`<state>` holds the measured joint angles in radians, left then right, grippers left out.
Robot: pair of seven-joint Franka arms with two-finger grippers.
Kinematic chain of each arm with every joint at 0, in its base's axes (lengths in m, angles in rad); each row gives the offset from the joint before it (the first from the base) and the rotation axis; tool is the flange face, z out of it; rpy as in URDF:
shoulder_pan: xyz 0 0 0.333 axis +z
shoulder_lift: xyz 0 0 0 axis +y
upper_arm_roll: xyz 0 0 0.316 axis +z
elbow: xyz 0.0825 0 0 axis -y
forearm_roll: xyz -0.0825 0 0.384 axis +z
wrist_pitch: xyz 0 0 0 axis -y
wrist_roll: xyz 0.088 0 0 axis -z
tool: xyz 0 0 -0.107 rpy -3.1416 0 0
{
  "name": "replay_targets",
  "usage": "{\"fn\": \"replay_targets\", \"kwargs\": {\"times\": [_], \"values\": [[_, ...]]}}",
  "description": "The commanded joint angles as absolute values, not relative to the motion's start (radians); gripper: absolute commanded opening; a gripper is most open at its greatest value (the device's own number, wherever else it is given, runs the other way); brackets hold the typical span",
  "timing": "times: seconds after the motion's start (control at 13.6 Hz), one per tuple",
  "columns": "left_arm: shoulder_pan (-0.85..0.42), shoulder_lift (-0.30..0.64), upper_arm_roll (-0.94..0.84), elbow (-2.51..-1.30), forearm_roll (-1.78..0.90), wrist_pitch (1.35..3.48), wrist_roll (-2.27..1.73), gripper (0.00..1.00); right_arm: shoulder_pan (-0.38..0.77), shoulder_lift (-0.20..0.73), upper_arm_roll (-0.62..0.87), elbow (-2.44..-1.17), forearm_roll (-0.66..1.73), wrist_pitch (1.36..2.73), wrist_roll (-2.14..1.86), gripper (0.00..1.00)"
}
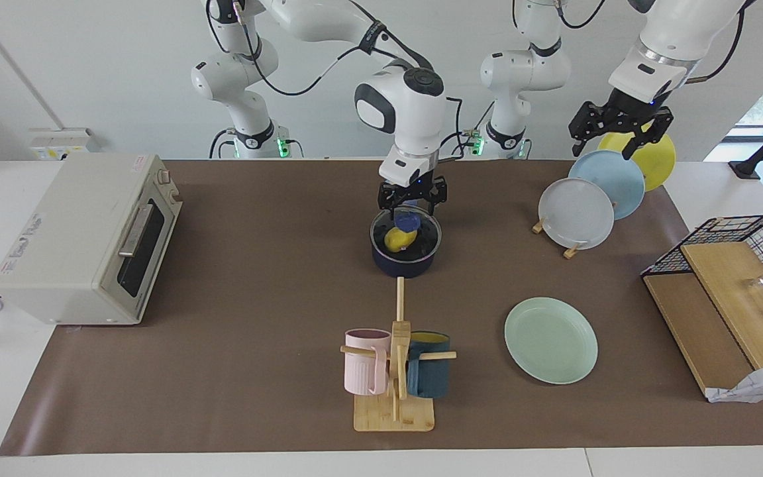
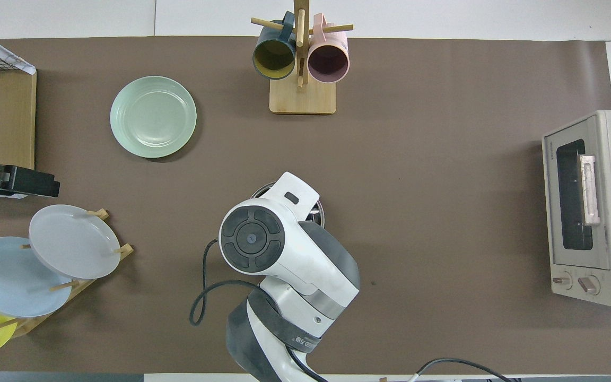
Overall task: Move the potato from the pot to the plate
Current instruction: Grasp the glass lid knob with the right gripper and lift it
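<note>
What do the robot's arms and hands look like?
Both arms are glossy white with rounded joints, dark grey caps and black cables looping along them. The right gripper and left gripper are small black claws with two fingers. Green lights glow at the bases.

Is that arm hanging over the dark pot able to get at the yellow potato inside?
Not yet: the right gripper hangs directly over the covered pot, and a glass lid sits above the potato.

- The right arm is bent forward over the middle of the bench, its wrist turned straight down.
- The right gripper is held low, its fingers spread apart.
- The left gripper is kept raised, waiting, with its fingers parted.
</note>
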<state>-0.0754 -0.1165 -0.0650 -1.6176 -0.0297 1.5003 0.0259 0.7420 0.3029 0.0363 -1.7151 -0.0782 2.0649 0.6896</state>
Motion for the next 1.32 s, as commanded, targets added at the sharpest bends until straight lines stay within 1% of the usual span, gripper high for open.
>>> {"fn": "replay_targets", "kwargs": {"times": [0.0, 0.29, 0.37, 0.59, 0.66, 0.73, 0.81, 0.88, 1.03, 1.17, 1.25], "values": [[-0.094, -0.138, -0.058, -1.638, -0.046, 1.508, 0.025, 1.00, 0.729, 0.278, 0.041, -1.761, -0.094, 2.102, 0.663, 1.00], [-0.092, -0.137, -0.057, -1.637, -0.046, 1.520, 0.023, 1.00, 0.723, 0.278, 0.041, -1.776, -0.092, 2.132, 0.657, 1.00], [-0.092, -0.137, -0.057, -1.637, -0.046, 1.522, 0.023, 1.00, 0.723, 0.281, 0.041, -1.776, -0.094, 2.134, 0.657, 0.97], [-0.084, -0.137, -0.055, -1.635, -0.046, 1.523, 0.023, 1.00, 0.721, 0.281, 0.041, -1.776, -0.092, 2.146, 0.657, 0.76], [-0.084, -0.137, -0.055, -1.637, -0.046, 1.523, 0.023, 1.00, 0.719, 0.282, 0.041, -1.776, -0.092, 2.148, 0.654, 0.72], [-0.083, -0.137, -0.055, -1.637, -0.046, 1.523, 0.023, 1.00, 0.718, 0.282, 0.040, -1.775, -0.092, 2.148, 0.653, 0.66], [-0.083, -0.137, -0.055, -1.637, -0.046, 1.523, 0.023, 1.00, 0.716, 0.282, 0.041, -1.775, -0.092, 2.152, 0.653, 0.56], [-0.083, -0.137, -0.055, -1.635, -0.046, 1.523, 0.021, 1.00, 0.718, 0.282, 0.041, -1.773, -0.092, 2.151, 0.653, 0.42], [-0.083, -0.135, -0.055, -1.635, -0.046, 1.523, 0.021, 1.00, 0.718, 0.285, 0.040, -1.766, -0.092, 2.138, 0.653, 0.37], [-0.083, -0.135, -0.057, -1.635, -0.046, 1.525, 0.023, 1.00, 0.716, 0.285, 0.040, -1.744, -0.092, 2.123, 0.652, 0.37], [-0.084, -0.135, -0.057, -1.635, -0.046, 1.526, 0.021, 1.00, 0.715, 0.285, 0.034, -1.715, -0.092, 2.087, 0.650, 0.37]]}}
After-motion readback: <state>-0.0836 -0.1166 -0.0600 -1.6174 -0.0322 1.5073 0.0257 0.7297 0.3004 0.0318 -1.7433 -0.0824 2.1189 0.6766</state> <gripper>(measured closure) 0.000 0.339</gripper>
